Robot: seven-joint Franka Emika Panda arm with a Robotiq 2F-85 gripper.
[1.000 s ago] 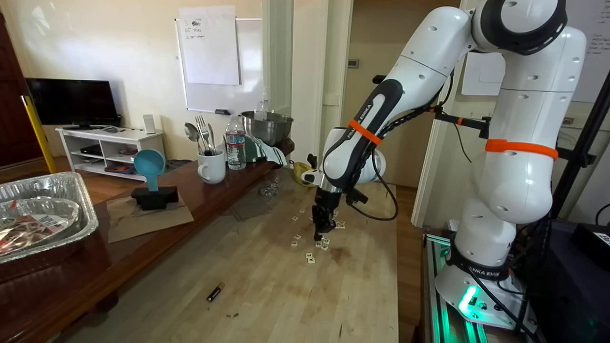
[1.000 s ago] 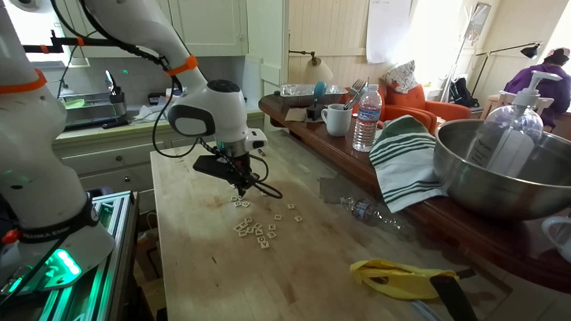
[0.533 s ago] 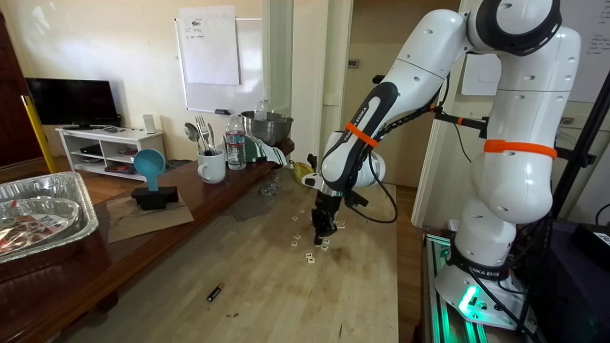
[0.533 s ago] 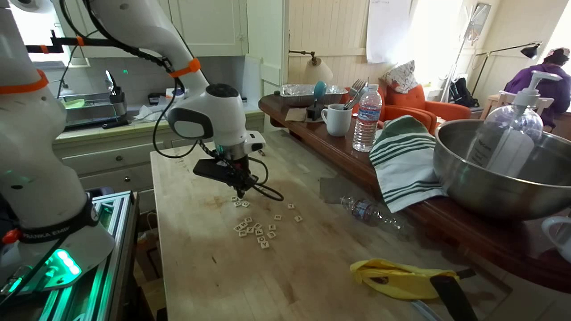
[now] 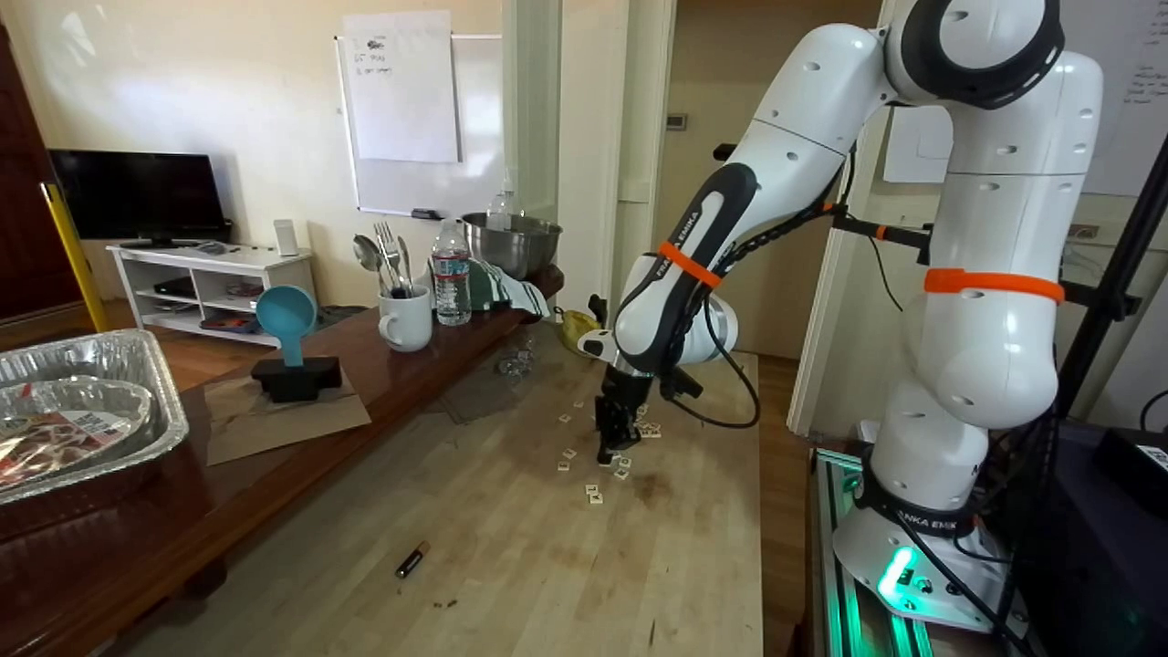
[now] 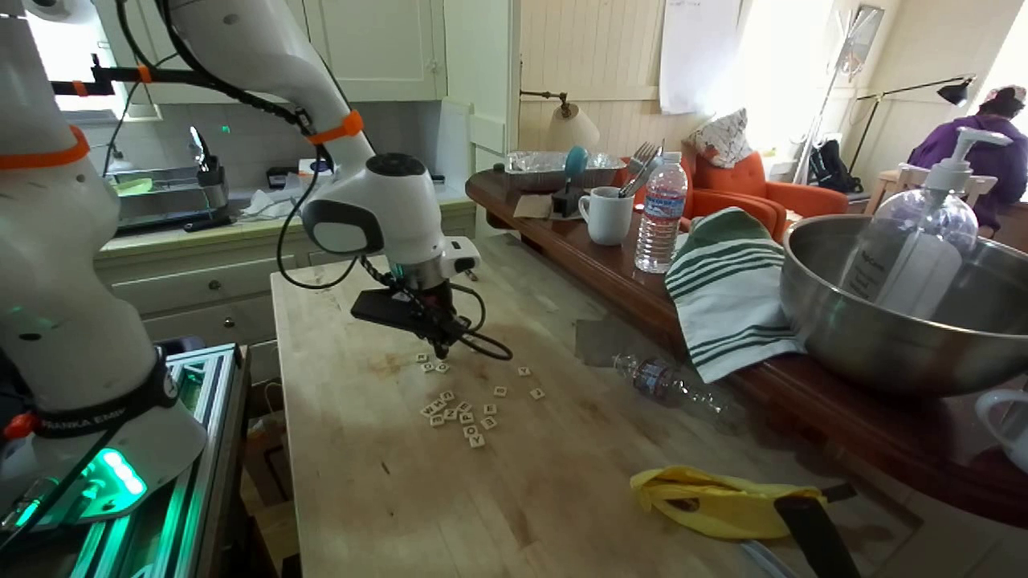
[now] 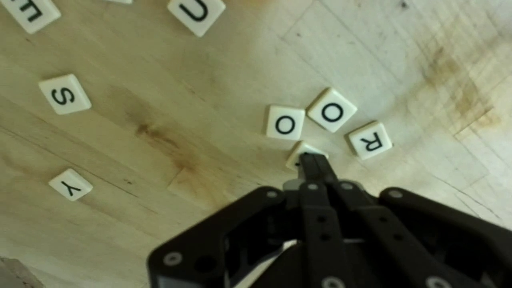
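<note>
smooth plas. tiles (image 7: 285,122), scuffed wd tbl (image 6: 385,514), matt tool (image 7: 314,158), glossy metal bowl (image 6: 851,345)

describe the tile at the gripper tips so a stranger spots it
On the pale wooden tabletop, find the black gripper. In the wrist view, the cream tile at its fingertips is partly hidden by them, unlike its neighbours O, O and R.
</note>
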